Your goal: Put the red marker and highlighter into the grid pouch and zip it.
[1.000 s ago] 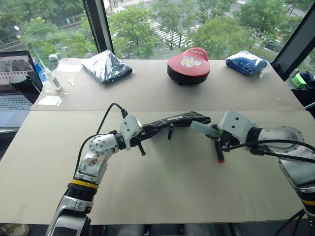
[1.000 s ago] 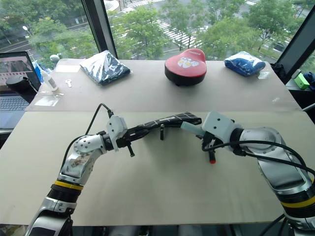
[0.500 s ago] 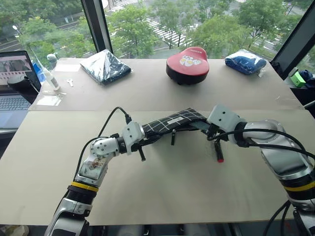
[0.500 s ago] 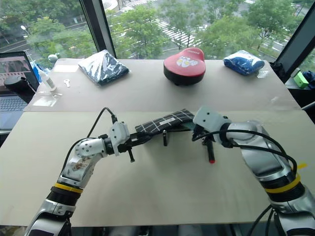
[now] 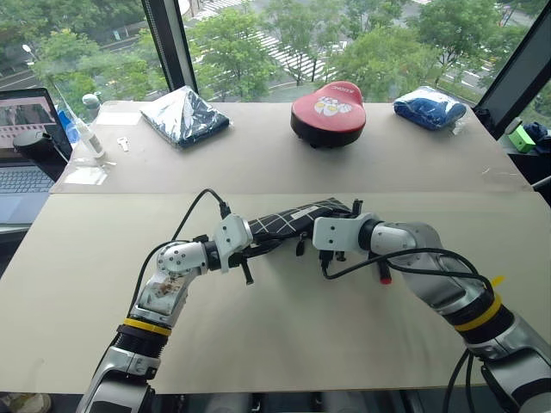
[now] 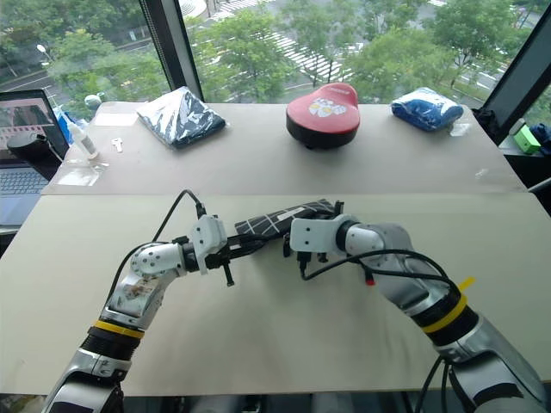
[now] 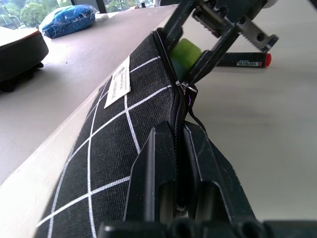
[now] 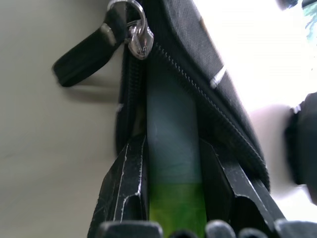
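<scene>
Both head eyes look forward and down over the pale bench (image 5: pixel 284 335); both wrist cameras sit close behind their tool, sharing the black white-gridded fabric pouch (image 7: pixel 114 144).

Pouch (image 7: pixel 119 148): black woven cloth, matt, with white printed grid lines, a white paper-like label and a toothed black zipper; small shiny metal ring at the slider, flat matt strap on it.
Highlighter (image 8: pixel 174 163): smooth green plastic with a pale translucent cap.
Marker (image 7: pixel 245 60): glossy dark plastic, red end.
Gripper fingers (image 7: pixel 148 183): black hard plastic, scuffed.
Table (image 5: pixel 301 335): matt beige, smooth.
</scene>
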Controlling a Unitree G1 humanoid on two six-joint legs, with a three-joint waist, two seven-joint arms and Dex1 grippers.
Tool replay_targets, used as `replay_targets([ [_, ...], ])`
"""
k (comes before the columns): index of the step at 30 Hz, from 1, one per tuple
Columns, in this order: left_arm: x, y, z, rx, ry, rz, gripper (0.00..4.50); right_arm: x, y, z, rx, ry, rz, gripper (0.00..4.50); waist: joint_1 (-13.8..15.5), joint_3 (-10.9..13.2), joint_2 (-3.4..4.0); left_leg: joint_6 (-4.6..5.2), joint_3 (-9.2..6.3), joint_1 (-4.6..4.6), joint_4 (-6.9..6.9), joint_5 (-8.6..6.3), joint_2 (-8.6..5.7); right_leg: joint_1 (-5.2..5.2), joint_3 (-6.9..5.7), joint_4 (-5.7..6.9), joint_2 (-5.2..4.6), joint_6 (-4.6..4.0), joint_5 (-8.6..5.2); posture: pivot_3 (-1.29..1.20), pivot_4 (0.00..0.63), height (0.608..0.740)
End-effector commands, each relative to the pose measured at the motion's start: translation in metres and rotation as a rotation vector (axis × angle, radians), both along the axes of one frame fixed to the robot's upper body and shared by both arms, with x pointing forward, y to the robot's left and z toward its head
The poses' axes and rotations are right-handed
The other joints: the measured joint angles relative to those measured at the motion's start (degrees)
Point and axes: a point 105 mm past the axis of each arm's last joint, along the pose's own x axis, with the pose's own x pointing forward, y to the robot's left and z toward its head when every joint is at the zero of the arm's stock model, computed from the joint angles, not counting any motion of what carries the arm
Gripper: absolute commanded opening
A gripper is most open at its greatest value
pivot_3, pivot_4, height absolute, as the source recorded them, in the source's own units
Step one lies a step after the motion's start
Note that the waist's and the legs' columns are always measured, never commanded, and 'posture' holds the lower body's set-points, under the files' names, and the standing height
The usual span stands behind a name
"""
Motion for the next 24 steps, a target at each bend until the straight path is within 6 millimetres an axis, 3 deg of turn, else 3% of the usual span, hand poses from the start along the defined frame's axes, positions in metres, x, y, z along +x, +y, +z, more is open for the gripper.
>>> replay_targets([
  [1,-0.003,-0.003,0.015,-0.029,-0.063,-0.021,0.00,0.002,0.025,0.026,0.119,-0.129,0.095,1.05,-0.06,0.00,0.00,0.00,0.00,0.00,0.00,0.00,-0.01,-0.01,0.01,0.00,0.00,0.00,0.00,0.00,0.150,0.740],
  [3,-0.003,-0.003,0.015,-0.030,-0.063,-0.018,0.00,-0.004,0.035,0.032,0.176,-0.134,0.158,1.05,-0.11,0.00,0.00,-0.02,0.00,-0.01,0.00,0.01,0.00,-0.04,0.02,0.03,0.01,0.00,0.00,0.00,0.150,0.740],
  [6,-0.004,-0.002,0.015,-0.031,-0.064,-0.015,0.00,-0.003,0.029,0.023,0.140,-0.107,0.164,1.05,0.04,0.00,0.00,-0.02,-0.01,0.00,0.00,0.01,-0.01,-0.04,0.02,0.11,0.01,0.00,0.00,0.00,0.150,0.740],
  [8,-0.004,-0.001,0.014,-0.031,-0.064,-0.011,0.00,-0.001,0.020,0.019,0.149,-0.061,0.133,2.06,0.02,0.00,0.00,-0.02,-0.01,0.00,0.02,0.01,-0.03,-0.02,0.02,0.35,0.00,0.00,0.00,0.00,0.150,0.740],
  [13,-0.005,0.000,0.013,-0.030,-0.063,-0.006,0.00,0.004,-0.002,0.029,0.218,0.044,0.059,3.59,-0.09,0.00,0.00,-0.01,-0.01,0.02,0.02,0.01,0.01,-0.03,0.03,0.36,0.02,-0.01,0.00,0.00,0.150,0.740],
  [20,-0.005,0.001,0.011,-0.030,-0.056,-0.003,0.00,-0.005,-0.043,0.070,0.497,0.172,0.008,3.59,0.13,0.00,0.00,0.01,-0.02,0.02,0.03,0.00,0.01,-0.02,0.03,0.35,0.03,-0.01,0.00,0.00,0.150,0.740],
  [24,-0.004,0.001,0.010,-0.028,-0.052,-0.004,0.00,-0.035,-0.074,0.077,0.682,0.508,-0.008,3.59,0.45,0.00,0.00,0.12,-0.03,0.00,0.02,-0.07,0.03,0.01,0.03,0.33,0.00,-0.01,0.00,0.00,0.150,0.740],
])
